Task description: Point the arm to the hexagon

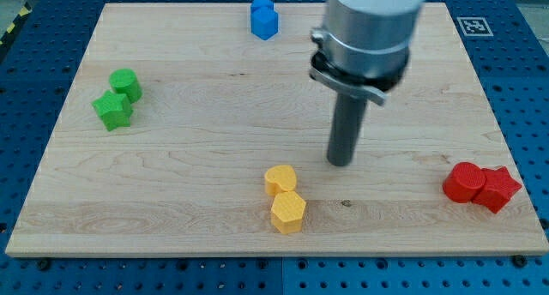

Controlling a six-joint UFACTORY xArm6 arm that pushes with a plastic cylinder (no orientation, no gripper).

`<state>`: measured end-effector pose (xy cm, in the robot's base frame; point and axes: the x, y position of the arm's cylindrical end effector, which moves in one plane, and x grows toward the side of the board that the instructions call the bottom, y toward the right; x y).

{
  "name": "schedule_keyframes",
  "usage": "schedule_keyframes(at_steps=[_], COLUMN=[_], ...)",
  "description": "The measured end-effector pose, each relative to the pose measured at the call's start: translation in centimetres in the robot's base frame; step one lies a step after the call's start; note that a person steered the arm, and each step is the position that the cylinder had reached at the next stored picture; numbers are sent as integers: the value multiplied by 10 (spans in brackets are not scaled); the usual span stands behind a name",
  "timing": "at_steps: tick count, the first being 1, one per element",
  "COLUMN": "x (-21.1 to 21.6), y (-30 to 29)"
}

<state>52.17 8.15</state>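
Observation:
A yellow hexagon block (288, 212) sits near the view's bottom centre of the wooden board (197, 115). A second yellow block (280, 180), rounder in outline, touches it just above. My tip (341, 162) rests on the board to the right of and a little above the two yellow blocks, about a block's width from the rounder one. The rod rises to a grey metal cylinder (369, 29) at the view's top.
Two green blocks (117, 99) sit together at the view's left. A blue block (264, 17) sits at the top centre. Two red blocks (481, 185) sit together at the right, near the board's edge. A blue pegboard table (523, 89) surrounds the board.

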Motion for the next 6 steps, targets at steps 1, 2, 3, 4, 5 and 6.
schedule_keyframes(at_steps=[1,2,3,4,5,6], x=[1,39,89,94,97,96], y=[0,3,2,1,-8,-33])
